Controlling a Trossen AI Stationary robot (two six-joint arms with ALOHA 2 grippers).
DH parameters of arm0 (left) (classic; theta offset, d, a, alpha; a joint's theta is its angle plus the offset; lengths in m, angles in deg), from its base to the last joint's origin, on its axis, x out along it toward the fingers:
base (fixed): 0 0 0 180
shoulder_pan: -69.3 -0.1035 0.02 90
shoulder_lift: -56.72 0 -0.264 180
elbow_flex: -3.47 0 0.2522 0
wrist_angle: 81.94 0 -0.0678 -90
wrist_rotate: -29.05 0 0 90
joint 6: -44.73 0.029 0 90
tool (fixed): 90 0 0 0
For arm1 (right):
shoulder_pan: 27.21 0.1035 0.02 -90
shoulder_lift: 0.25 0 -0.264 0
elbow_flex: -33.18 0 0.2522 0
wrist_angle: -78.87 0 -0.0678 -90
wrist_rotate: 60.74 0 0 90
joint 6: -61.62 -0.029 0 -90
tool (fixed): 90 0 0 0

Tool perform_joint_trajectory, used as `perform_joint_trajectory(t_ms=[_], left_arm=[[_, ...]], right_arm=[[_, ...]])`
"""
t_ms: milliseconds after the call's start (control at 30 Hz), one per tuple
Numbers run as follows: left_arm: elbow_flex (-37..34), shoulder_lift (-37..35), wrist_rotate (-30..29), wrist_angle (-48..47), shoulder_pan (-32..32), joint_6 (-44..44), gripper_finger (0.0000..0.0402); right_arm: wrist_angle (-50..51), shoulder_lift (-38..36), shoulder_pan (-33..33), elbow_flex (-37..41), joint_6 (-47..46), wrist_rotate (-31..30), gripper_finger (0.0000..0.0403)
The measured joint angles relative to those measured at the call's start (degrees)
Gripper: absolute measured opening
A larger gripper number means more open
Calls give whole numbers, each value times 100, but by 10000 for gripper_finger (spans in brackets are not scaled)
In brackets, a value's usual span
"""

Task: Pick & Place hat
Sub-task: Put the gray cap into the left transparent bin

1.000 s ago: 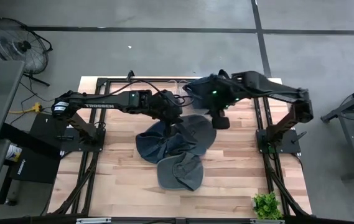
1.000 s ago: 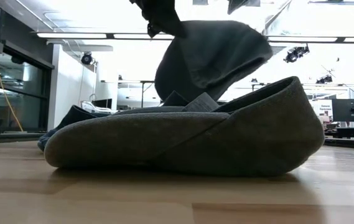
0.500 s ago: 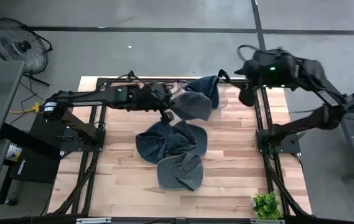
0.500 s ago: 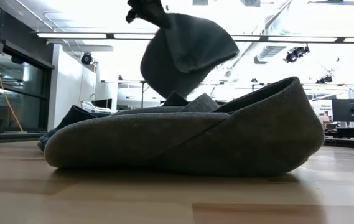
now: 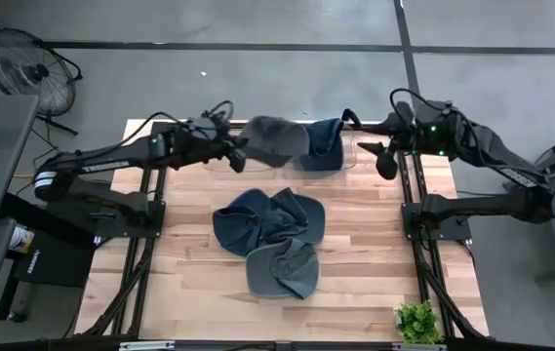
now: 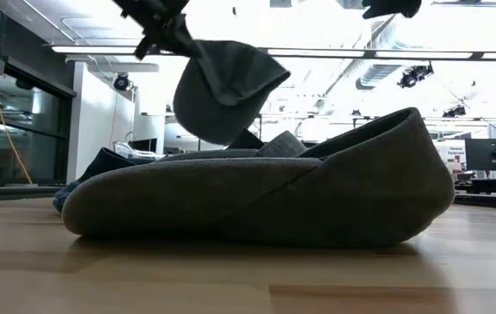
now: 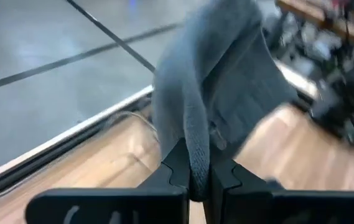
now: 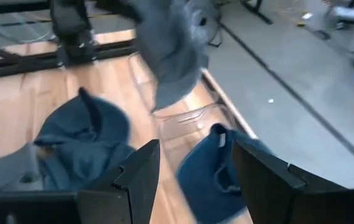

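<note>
My left gripper (image 5: 241, 156) is over the table's far edge, shut on a grey hat (image 5: 275, 140) that hangs in the air; the low view shows the hat (image 6: 221, 87) dangling below that gripper (image 6: 162, 24). My right gripper (image 5: 382, 161) is open and empty (image 8: 195, 180) near the far right corner, high in the low view (image 6: 391, 7). A dark blue hat (image 5: 321, 146) lies by the far edge, in what looks like a clear bin (image 8: 192, 118). A pile of blue and grey hats (image 5: 267, 222) rests at mid-table. My left gripper pinches a fold of the grey hat's cloth (image 7: 196, 163) between its two shut fingers (image 7: 175, 171); whether one layer or several, I cannot tell. The hat (image 6: 221, 87) is lifted clear of the table and hangs slack below and beyond the fingers.
A grey hat (image 5: 285, 269) lies nearest the near edge and fills the low view (image 6: 265, 201). A small green plant (image 5: 416, 322) stands at the near right corner. Both arm frames flank the wooden table (image 5: 189, 292). A fan (image 5: 23, 63) stands on the floor beyond the left side.
My left gripper has lifted the grey hat off the pile at mid-table and carried it toward the far edge and leftward; the hat now swings free. My right arm has pulled back from near the dark blue hat to the far right corner.
</note>
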Motion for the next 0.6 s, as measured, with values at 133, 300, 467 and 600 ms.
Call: perform_joint_trajectory(t_ms=[133, 300, 467, 600], left_arm=[[-726, -454, 312, 518, -459, -208, 5], [-1180, -723, 998, 822, -1144, -296, 5], [-1319, -765, 1937, 964, -1799, -109, 5], [-1601, -763, 2770, 1241, -2362, -2, 5]], right_arm=[[-24, 34, 2, 191, -5, 65, 195], [-305, 175, 2, 195, -114, -153, 195], [-584, 384, 2, 195, -324, -317, 195], [-634, 630, 3, 195, -548, -314, 195]])
